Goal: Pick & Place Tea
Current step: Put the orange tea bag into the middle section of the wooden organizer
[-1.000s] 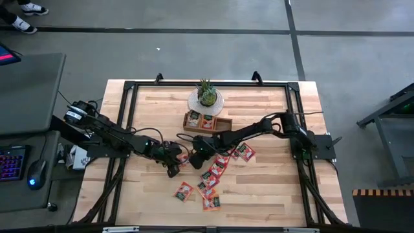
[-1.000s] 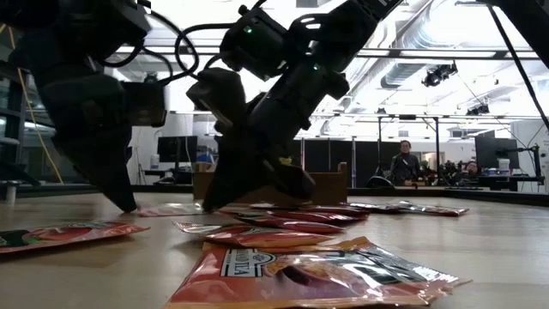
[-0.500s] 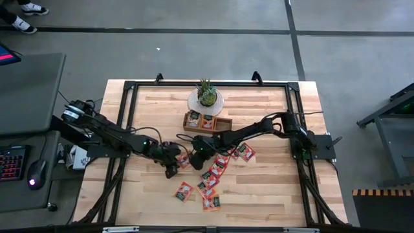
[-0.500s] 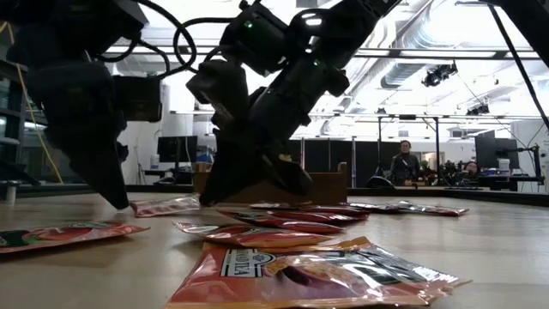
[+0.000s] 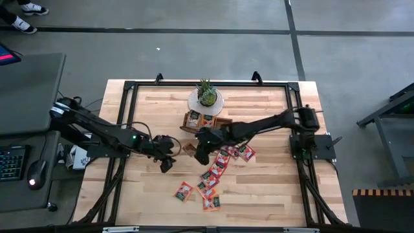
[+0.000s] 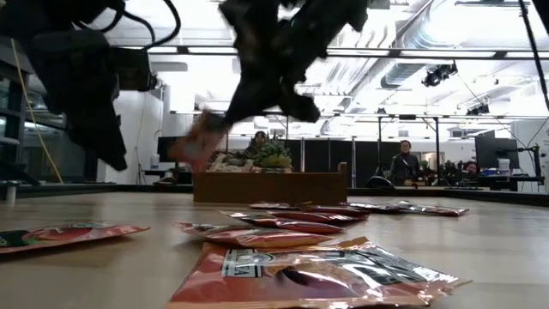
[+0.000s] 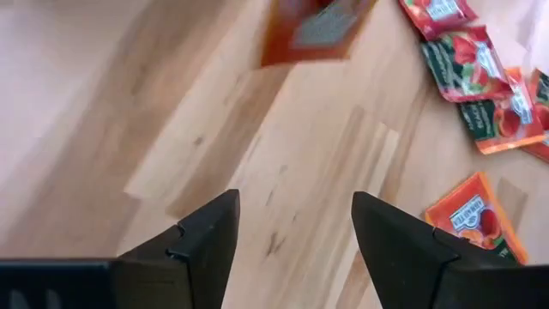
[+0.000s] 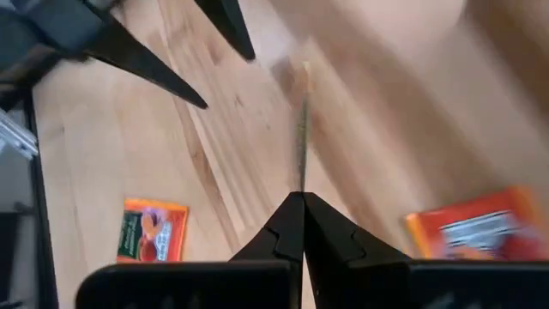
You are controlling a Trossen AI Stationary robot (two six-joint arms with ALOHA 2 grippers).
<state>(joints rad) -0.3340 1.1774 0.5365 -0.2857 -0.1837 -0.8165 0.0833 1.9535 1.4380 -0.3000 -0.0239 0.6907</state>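
The right gripper [image 5: 196, 153] pinched 1 flat red-orange tea sachet [image 6: 196, 142] edge-on, lifted clear to carry; the left gripper [image 7: 292, 225], jaws wide and empty, hung nearby.

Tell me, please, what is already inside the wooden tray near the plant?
In the high view, the wooden tray shows tea sachets in its left and middle compartments; the right one looks empty. The low view shows its front wall, hiding most of the contents.
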